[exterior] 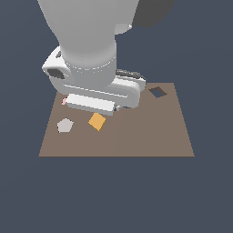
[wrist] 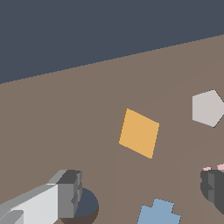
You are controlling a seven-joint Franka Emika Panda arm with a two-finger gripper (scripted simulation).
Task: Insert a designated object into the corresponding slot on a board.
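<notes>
toward the board's [exterior: 136, 141] near edge, left of its middle in the exterior view, the orange square block [exterior: 97, 121] is seen lying flat, just beside the grey pentagon [exterior: 65, 125]. it is judged light, stiff and thin, best pinched across two opposite straight sides. above it the gripper [wrist: 140, 190] is held spread and empty. the square slot [exterior: 157, 92] is found at the far right corner.
</notes>
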